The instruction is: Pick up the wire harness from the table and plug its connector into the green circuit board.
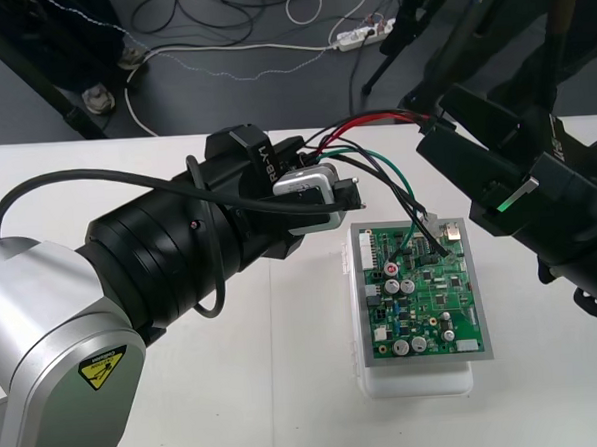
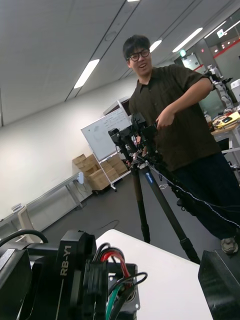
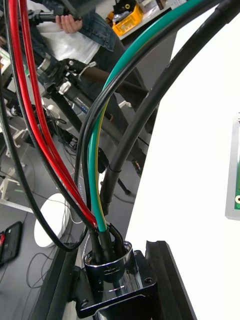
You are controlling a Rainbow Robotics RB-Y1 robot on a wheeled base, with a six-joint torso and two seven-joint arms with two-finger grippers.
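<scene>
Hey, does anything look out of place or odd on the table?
Nothing spilled or damaged. One oddity: the wire harness arches high off the table, its socket clamped in the left tool, its wires dropping to the green circuit board's far corner, the right tool beside the arch. Whether it's plugged in: unclear.

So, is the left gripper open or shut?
Shut on the harness: its metal socket sits clamped in the left gripper.

The left arm (image 1: 150,261) pairs a silver link (yellow warning sticker (image 1: 103,366)) with black ribbed cylinders, a looping black cable (image 1: 96,177) and white RB-Y1 lettering (image 1: 264,160).
</scene>
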